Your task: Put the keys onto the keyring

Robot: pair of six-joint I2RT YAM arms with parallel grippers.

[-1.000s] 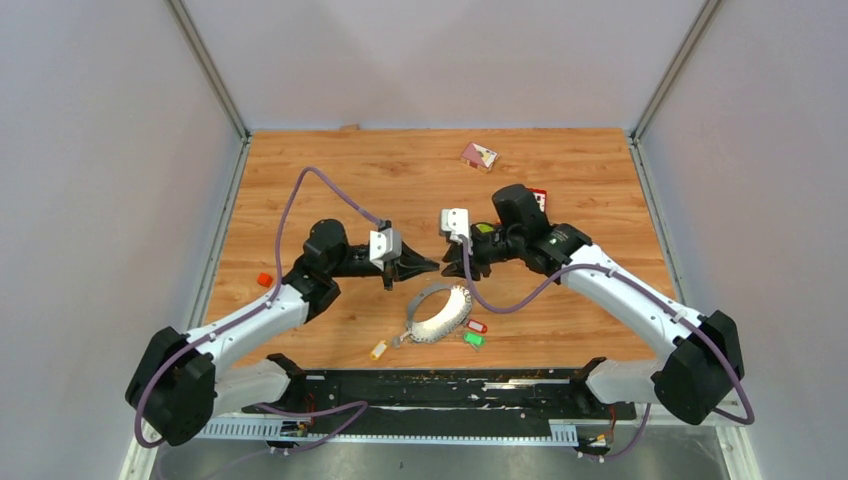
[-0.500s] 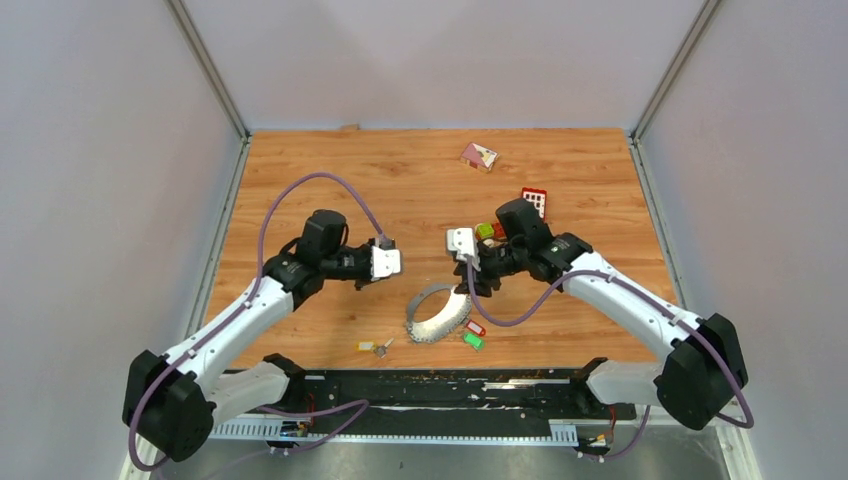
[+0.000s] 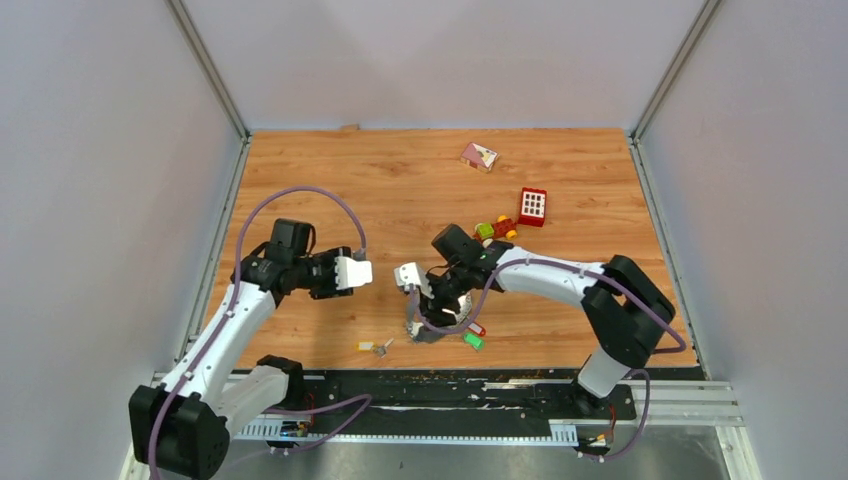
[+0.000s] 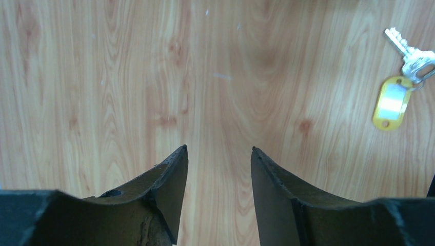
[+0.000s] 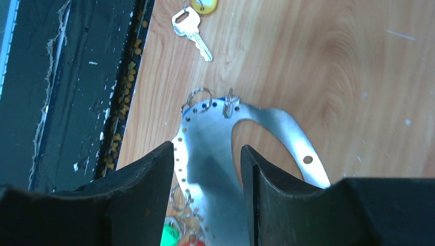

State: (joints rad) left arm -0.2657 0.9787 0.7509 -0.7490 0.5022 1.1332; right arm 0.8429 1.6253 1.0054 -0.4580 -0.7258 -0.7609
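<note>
Keyring (image 5: 205,138) on surface (image 3: 400,180), centre, close to near edge. Right end effector (image 5: 208,146) directly over keyring, jaws apart. Loose key with tag (image 3: 373,347) left of keyring, apart from it, by near edge. Two tags (image 3: 477,328) at keyring's right side. Left end effector (image 4: 219,148) well left of keyring, over bare surface, jaws apart. Toy car (image 3: 493,229) behind keyring. Grid block (image 3: 533,206) just right-behind toy car. Small box (image 3: 479,156) far back, centre-right.

Warm wood-grain tabletop (image 3: 400,180) fills the middle, under soft, even light. Plain pale grey walls (image 3: 100,150) box it in on three sides, with slim metal corner posts (image 3: 205,65) at the back. A black rail (image 3: 450,385) runs along the near edge.
</note>
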